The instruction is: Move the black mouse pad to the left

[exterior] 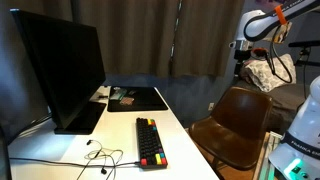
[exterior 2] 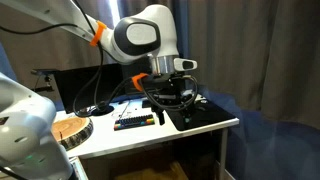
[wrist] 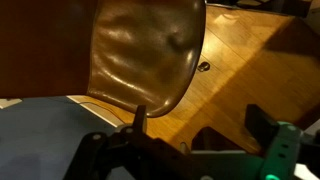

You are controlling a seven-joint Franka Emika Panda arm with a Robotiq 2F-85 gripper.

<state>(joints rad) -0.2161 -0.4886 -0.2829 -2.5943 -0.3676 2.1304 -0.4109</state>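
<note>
The black mouse pad [exterior: 143,99] lies flat at the far end of the white desk [exterior: 115,135], beyond the keyboard; in an exterior view it sits at the desk's right end [exterior 2: 205,113]. A small object [exterior: 124,98] rests on its left part. My gripper [exterior: 240,57] hangs off to the side of the desk, above the brown chair, well away from the pad. In an exterior view it shows in front of the desk [exterior 2: 168,100]. The wrist view shows both fingers spread with nothing between them [wrist: 200,125], and the pad is out of that view.
A black keyboard with coloured keys [exterior: 150,142] lies near the desk's front. A big black monitor [exterior: 62,70] stands along one side. Cables [exterior: 100,155] trail by it. The brown leather chair [exterior: 235,120] stands beside the desk on a wooden floor [wrist: 240,60].
</note>
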